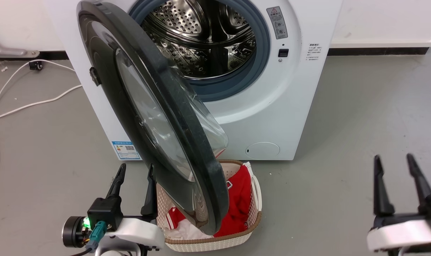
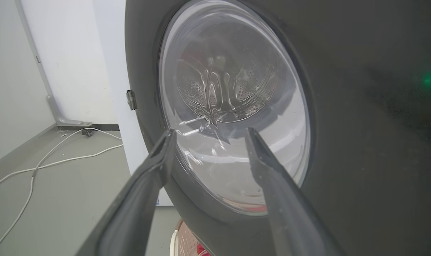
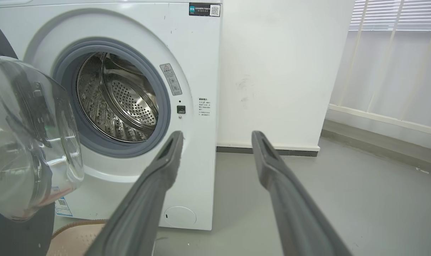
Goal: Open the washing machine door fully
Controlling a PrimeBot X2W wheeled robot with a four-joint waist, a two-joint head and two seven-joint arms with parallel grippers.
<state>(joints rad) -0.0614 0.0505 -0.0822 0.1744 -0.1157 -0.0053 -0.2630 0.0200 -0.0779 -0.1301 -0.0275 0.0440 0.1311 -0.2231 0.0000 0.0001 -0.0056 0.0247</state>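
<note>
Centre-left in frame, the washing machine door (image 1: 155, 117) is seen swung well out. Left gripper (image 1: 136, 167), lower left beside it, and right gripper (image 1: 393, 158), lower right, are spread, nothing held.

No wording is legible; the washing machine (image 1: 290, 117) front bears a grey warning label (image 1: 276, 22) with a red triangle sign; tiny black print (image 1: 313, 52) beside it; a blue QR-code label (image 1: 126, 150) low down; a dark QR sticker (image 3: 204, 9) on top.

Grey floor (image 1: 361, 124) — white washer (image 1: 272, 117), laundry basket (image 1: 215, 243), loose cable (image 1: 34, 103)
</note>
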